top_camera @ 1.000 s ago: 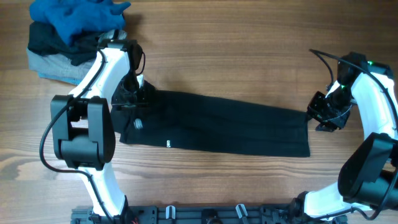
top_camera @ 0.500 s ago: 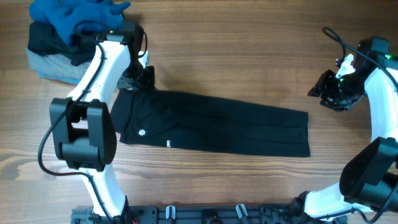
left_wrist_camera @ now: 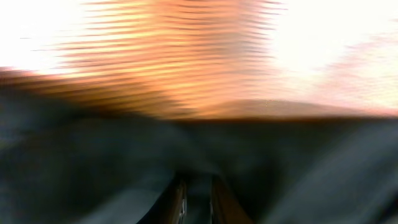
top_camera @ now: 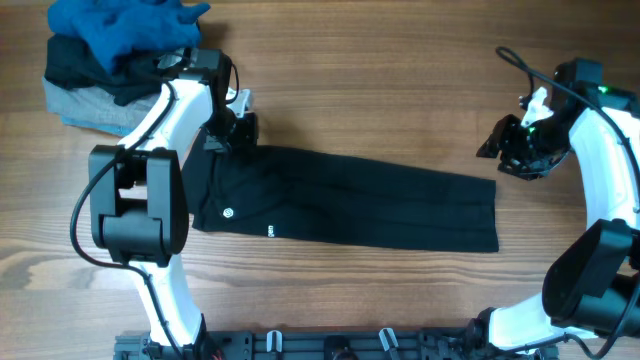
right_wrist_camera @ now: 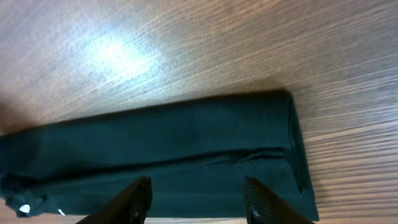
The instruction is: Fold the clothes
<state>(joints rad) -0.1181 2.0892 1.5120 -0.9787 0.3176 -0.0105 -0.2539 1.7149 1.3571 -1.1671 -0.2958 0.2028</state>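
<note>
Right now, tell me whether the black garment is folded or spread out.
Spread out: the black garment lies flat at full length on the table, ends apart.

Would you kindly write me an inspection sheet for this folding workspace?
Surface: wooden table, no spills.
Job's things: black trousers laid out flat, waist toward the left arm.
Clutter: pile of clothes at a far corner, blue garment on top.
Claws: left claw shut on the trousers' waist corner; right claw open by the leg end, empty.
Cables: black cable looping off the right arm.
Surroundings: black rail along the near edge.
</note>
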